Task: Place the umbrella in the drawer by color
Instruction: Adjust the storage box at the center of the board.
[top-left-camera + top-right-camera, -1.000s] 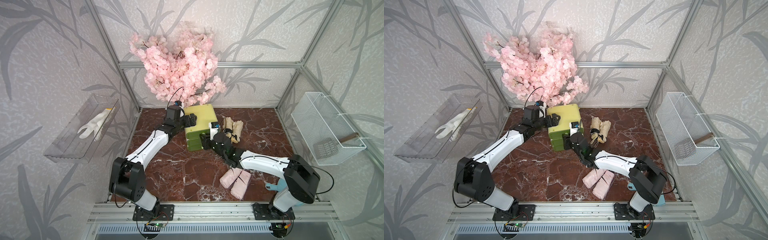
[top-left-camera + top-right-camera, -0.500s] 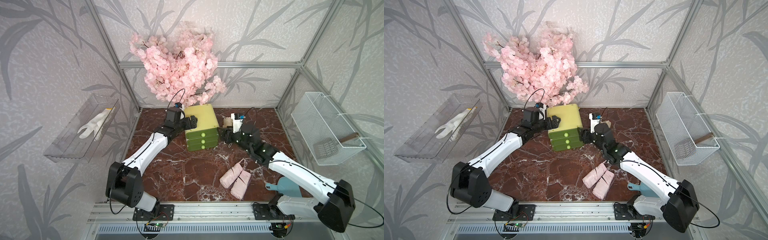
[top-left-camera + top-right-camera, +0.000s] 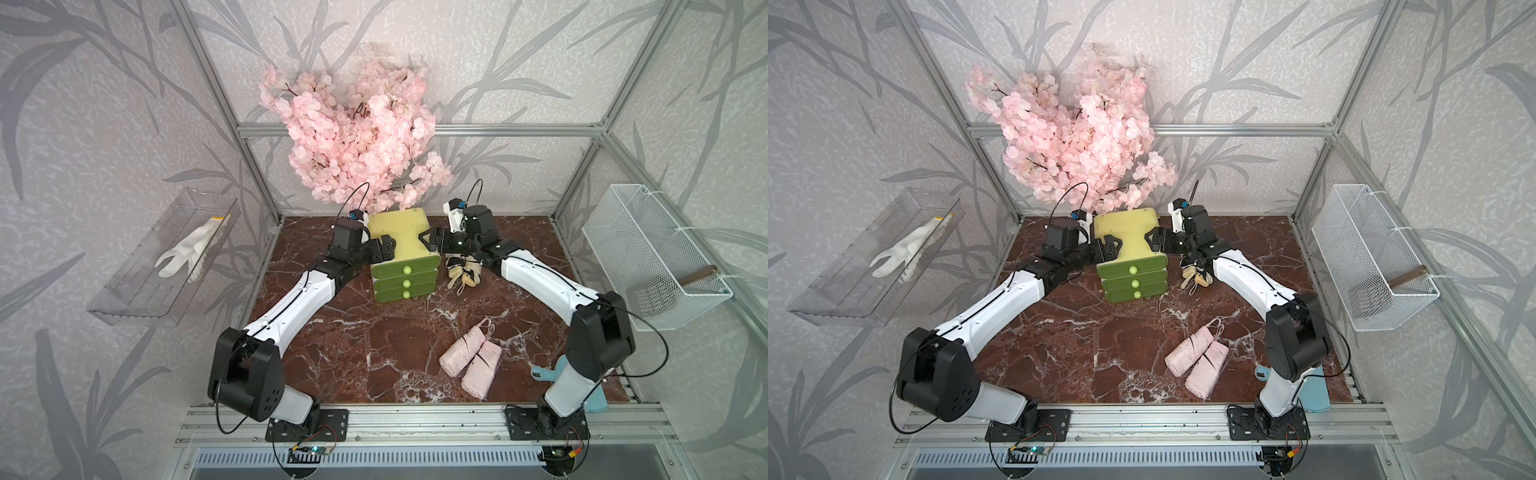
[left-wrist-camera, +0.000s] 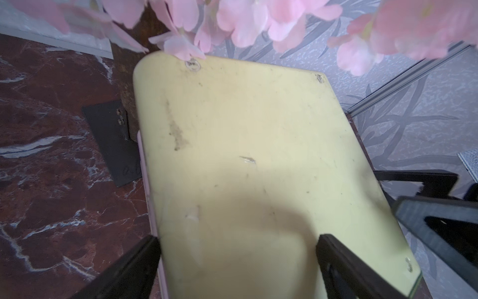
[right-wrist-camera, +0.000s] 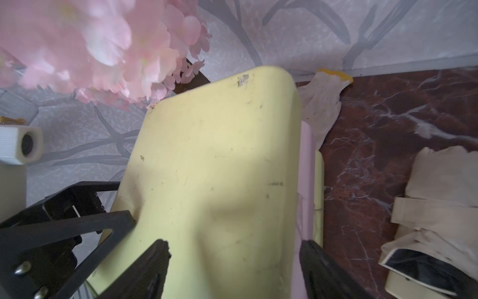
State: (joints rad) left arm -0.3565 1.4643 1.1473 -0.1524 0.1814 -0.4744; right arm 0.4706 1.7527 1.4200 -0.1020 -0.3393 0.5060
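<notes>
The drawer unit point(image 3: 405, 272) point(image 3: 1133, 272) has a pale yellow top and three green fronts, all pushed in. My left gripper point(image 3: 386, 248) point(image 4: 238, 239) is open at the unit's left top edge. My right gripper point(image 3: 430, 241) point(image 5: 234, 244) is open at its right top edge. Both point inward, and each wrist view shows the yellow top between the fingers. Two folded pink umbrellas point(image 3: 471, 359) point(image 3: 1198, 359) lie at the front right. Beige folded umbrellas point(image 3: 463, 272) point(image 3: 1196, 276) point(image 5: 437, 207) lie just right of the unit, under my right forearm.
A pink blossom branch point(image 3: 357, 137) overhangs the unit from behind. A white glove point(image 5: 320, 101) lies behind the unit. A clear tray point(image 3: 166, 266) holding a glove hangs on the left wall and a wire basket point(image 3: 648, 257) on the right wall. A light blue object point(image 3: 544, 372) lies by the right arm's base.
My right arm has swung from the unit's front round to its right side, and its gripper has opened. The drawer fronts now sit flush. My left gripper has barely moved.
</notes>
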